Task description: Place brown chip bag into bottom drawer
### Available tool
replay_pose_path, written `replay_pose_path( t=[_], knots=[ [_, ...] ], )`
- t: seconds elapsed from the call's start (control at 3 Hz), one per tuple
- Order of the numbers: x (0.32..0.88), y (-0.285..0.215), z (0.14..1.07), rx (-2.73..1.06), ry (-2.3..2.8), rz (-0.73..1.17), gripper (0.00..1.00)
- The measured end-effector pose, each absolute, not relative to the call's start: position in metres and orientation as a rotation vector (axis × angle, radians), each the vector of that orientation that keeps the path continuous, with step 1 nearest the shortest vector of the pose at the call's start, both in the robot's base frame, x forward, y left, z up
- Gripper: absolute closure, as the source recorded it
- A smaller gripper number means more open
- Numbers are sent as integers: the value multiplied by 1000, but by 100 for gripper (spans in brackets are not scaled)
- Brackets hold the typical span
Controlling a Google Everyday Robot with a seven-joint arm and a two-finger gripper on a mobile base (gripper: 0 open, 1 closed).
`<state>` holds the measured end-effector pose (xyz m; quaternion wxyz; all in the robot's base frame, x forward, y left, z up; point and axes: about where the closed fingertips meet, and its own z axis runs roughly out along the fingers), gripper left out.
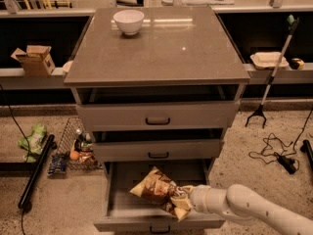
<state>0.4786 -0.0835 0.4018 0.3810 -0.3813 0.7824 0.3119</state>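
Brown chip bag [154, 189], glossy, with pale yellow ends: held over the open bottom drawer [128, 223], within the outline of its tray, toward the middle and right of the opening. Tool [185, 204]: at the bag's lower right end, closed on the pale yellow seam and largely buried in the crumpled foil. White arm [244, 207]: enters from the lower right, low across the drawer's right front corner. Governing relation: the bag lies up and to the left of the tool, its long axis running diagonally from the held end near the drawer front to the free end, which points toward the back left of the tray. Free end: appears raised above the drawer floor rather than resting on it, though contact cannot be ruled out from this angle. Bare grey floor shows to the left of the bag and behind it, below the front of the middle drawer [157, 150]; top drawer [157, 115] above that. Judgement: with the bag already over the tray, the coming move calls only for a short descent and a release; the free end would likely land first, and its leftward lean puts it well inside the side walls. Also listed: white bowl [128, 21] on the tabletop [161, 53], no part of the task.
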Motion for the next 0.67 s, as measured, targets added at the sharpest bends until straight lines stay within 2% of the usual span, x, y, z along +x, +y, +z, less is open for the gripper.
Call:
replay_pose_path(
  t=[0.67],
  knots=[
    [491,-58,277,-864,2086,905,100]
  ],
)
